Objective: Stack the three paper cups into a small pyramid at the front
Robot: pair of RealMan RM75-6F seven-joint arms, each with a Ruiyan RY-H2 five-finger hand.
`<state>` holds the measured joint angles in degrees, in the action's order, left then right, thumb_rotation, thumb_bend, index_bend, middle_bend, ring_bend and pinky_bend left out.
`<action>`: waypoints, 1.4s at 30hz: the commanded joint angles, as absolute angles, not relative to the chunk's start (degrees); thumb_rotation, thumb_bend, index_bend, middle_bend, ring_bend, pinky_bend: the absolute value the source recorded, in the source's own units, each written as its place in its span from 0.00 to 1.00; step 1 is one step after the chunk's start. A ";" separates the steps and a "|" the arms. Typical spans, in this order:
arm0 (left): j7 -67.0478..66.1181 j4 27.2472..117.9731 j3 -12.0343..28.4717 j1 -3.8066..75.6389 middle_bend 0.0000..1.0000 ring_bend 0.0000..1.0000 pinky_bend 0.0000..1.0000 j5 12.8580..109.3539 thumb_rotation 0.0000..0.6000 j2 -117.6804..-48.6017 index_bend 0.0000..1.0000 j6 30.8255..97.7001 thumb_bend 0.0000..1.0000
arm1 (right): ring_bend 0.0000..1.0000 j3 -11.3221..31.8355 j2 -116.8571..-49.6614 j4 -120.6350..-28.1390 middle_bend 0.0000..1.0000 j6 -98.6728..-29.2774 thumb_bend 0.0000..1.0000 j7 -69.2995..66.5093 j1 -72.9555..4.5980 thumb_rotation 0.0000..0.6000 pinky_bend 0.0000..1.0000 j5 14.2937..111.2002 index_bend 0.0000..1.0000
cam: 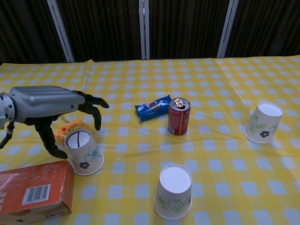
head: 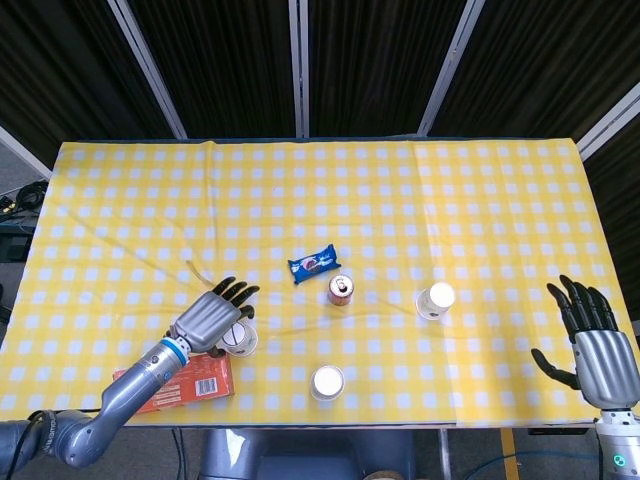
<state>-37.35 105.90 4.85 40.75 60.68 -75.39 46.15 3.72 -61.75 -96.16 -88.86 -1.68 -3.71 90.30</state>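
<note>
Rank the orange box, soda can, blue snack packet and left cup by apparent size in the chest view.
1. Orange box, though nearest and cut off by the frame.
2. Left cup.
3. Soda can and blue snack packet: too alike to rank; both lie farther back.

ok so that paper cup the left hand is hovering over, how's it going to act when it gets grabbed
The paper cup is probably light and thin-walled, so a firm squeeze from the left hand could dent it. It stands upside down on its wide rim, so it should sit steady, but a sideways nudge may slide it on the tablecloth. Its tapered sides might let it slip downward out of the fingers.
</note>
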 commanded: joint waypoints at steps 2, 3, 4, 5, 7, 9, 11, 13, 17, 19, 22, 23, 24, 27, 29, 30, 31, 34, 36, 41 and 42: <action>-38.13 106.30 3.96 41.50 0.00 0.00 0.00 59.67 1.00 -75.87 0.42 47.31 0.19 | 0.00 3.89 -61.65 -96.08 0.00 -89.32 0.14 -2.19 -3.61 1.00 0.00 90.38 0.00; -38.20 106.39 3.77 41.60 0.00 0.00 0.00 59.56 1.00 -75.86 0.42 47.64 0.19 | 0.00 3.92 -61.61 -96.08 0.00 -89.44 0.14 -2.33 -3.57 1.00 0.00 90.42 0.00; -38.23 106.48 3.58 41.68 0.00 0.00 0.00 59.49 1.00 -75.81 0.42 47.96 0.19 | 0.00 3.96 -61.57 -96.07 0.00 -89.56 0.14 -2.45 -3.53 1.00 0.00 90.43 0.00; -38.19 106.57 3.42 41.74 0.00 0.00 0.00 59.44 1.00 -75.73 0.42 48.28 0.19 | 0.00 3.97 -61.54 -96.06 0.00 -89.65 0.14 -2.52 -3.50 1.00 0.00 90.45 0.00; -37.88 106.76 3.26 41.78 0.00 0.00 0.00 59.51 1.00 -75.51 0.42 49.02 0.19 | 0.00 3.97 -61.52 -96.08 0.00 -89.76 0.14 -2.61 -3.46 1.00 0.00 90.54 0.00; -37.07 107.07 3.27 41.66 0.00 0.00 0.00 60.00 1.00 -75.11 0.42 50.01 0.19 | 0.00 3.94 -61.57 -96.06 0.00 -89.81 0.14 -2.55 -3.45 1.00 0.00 90.66 0.00; -36.28 107.48 3.26 41.62 0.00 0.00 0.00 60.67 1.00 -74.49 0.42 50.73 0.19 | 0.00 3.90 -61.63 -96.09 0.00 -89.75 0.14 -2.46 -3.46 1.00 0.00 90.68 0.00; -35.69 107.91 3.33 41.64 0.00 0.00 0.00 61.42 1.00 -73.95 0.42 51.31 0.19 | 0.00 3.91 -61.67 -96.09 0.00 -89.74 0.14 -2.37 -3.47 1.00 0.00 90.69 0.00; -33.44 109.29 3.79 41.42 0.00 0.00 0.00 63.98 1.00 -73.39 0.42 52.86 0.19 | 0.00 3.90 -61.72 -96.14 0.00 -89.71 0.14 -2.21 -3.48 1.00 0.00 90.71 0.00; -32.50 110.21 3.72 41.45 0.00 0.00 0.00 65.43 1.00 -73.12 0.42 53.14 0.19 | 0.00 3.93 -61.73 -96.12 0.00 -89.71 0.14 -2.18 -3.49 1.00 0.00 90.67 0.00; -31.65 111.58 3.35 41.48 0.00 0.00 0.00 67.42 1.00 -72.85 0.42 53.35 0.19 | 0.00 3.98 -61.70 -96.11 0.00 -89.75 0.14 -2.30 -3.47 1.00 0.00 90.61 0.00; -31.45 112.15 3.15 41.44 0.00 0.00 0.00 68.39 1.00 -72.83 0.41 53.61 0.19 | 0.00 4.00 -61.68 -96.10 0.00 -89.78 0.14 -2.35 -3.46 1.00 0.00 90.60 0.00; -31.34 112.55 2.95 41.40 0.00 0.00 0.00 69.16 1.00 -72.89 0.41 53.80 0.19 | 0.00 4.00 -61.67 -96.10 0.00 -89.79 0.14 -2.38 -3.45 1.00 0.00 90.61 0.00; -31.01 113.83 2.30 41.31 0.00 0.00 0.00 71.17 1.00 -73.11 0.41 54.04 0.19 | 0.00 3.99 -61.63 -96.12 0.00 -89.84 0.14 -2.42 -3.44 1.00 0.00 90.69 0.00; -30.86 114.43 1.85 41.30 0.00 0.00 0.00 72.19 1.00 -73.36 0.41 53.98 0.19 | 0.00 3.98 -61.62 -96.15 0.00 -89.86 0.14 -2.44 -3.43 1.00 0.00 90.73 0.00; -30.90 114.67 1.48 41.25 0.00 0.00 0.00 72.94 1.00 -73.62 0.41 54.05 0.19 | 0.00 3.98 -61.59 -96.18 0.00 -89.93 0.14 -2.44 -3.42 1.00 0.00 90.78 0.00; -31.03 114.77 1.20 41.26 0.00 0.00 0.00 73.38 1.00 -73.85 0.41 54.03 0.19 | 0.00 4.00 -61.59 -96.19 0.00 -89.97 0.14 -2.45 -3.41 1.00 0.00 90.79 0.00; -31.63 114.87 0.48 41.38 0.00 0.00 0.00 74.36 1.00 -74.95 0.41 53.87 0.19 | 0.00 4.01 -61.54 -96.25 0.00 -89.99 0.14 -2.50 -3.38 1.00 0.00 90.77 0.00; -32.29 115.06 -0.05 41.62 0.00 0.00 0.00 74.53 1.00 -76.07 0.41 53.40 0.19 | 0.00 4.00 -61.50 -96.29 0.00 -90.01 0.14 -2.47 -3.36 1.00 0.00 90.78 0.00; -35.11 115.05 -1.12 42.07 0.00 0.00 0.00 73.62 1.00 -78.36 0.41 52.78 0.19 | 0.00 4.10 -61.34 -96.33 0.00 -90.18 0.14 -2.79 -3.29 1.00 0.00 90.71 0.00; -35.64 115.03 -1.28 42.14 0.00 0.00 0.00 73.34 1.00 -78.78 0.41 52.73 0.19 | 0.00 4.09 -61.30 -96.36 0.00 -90.18 0.14 -2.86 -3.29 1.00 0.00 90.73 0.00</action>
